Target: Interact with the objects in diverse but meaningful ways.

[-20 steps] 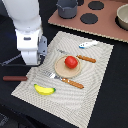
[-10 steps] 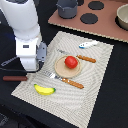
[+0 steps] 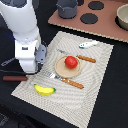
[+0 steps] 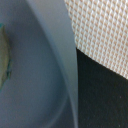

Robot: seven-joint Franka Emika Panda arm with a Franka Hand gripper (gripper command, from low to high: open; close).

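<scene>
The white arm's gripper (image 3: 31,67) sits low over the grey long-handled frying pan (image 3: 42,52) at the woven placemat's (image 3: 100,85) edge; whether its fingers are parted I cannot tell. Red tomato (image 3: 71,62), yellow banana (image 3: 44,90) and white fish-shaped piece (image 3: 88,44) lie seemingly untouched.

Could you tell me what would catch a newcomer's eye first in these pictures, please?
Probably the red tomato, sitting on a round wooden plate in the middle of the pale placemat. Next, the bulky white robot arm, low over the mat's edge on the exterior view's left, with the yellow banana lying just in front of it.
</scene>
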